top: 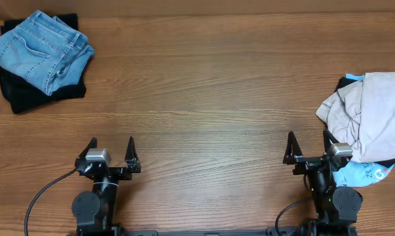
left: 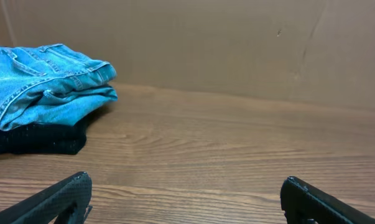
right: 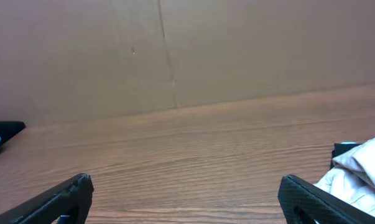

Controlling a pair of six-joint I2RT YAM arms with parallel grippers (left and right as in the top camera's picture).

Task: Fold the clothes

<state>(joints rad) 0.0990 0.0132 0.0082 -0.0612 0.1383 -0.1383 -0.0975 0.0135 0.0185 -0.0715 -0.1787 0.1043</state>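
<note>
Left end effector (top: 112, 141) at lower left and right end effector (top: 308, 137) at lower right, both black and two-fingered, stand wide open and empty. Folded light blue denim jeans (top: 43, 49) lie on a black garment (top: 27, 98) at upper left of the brown wooden table (top: 204, 98). A crumpled beige garment (top: 371, 115) is heaped at the right edge.

The left arm (top: 92, 200) and right arm (top: 333, 196) sit folded low, well apart, side by side, both wrists pointing forward over the table. The left jaws stand wide apart, their fingers (left: 61, 198) empty; the right jaws gape just as wide, fingers (right: 63, 198) level, the gap between them empty
</note>
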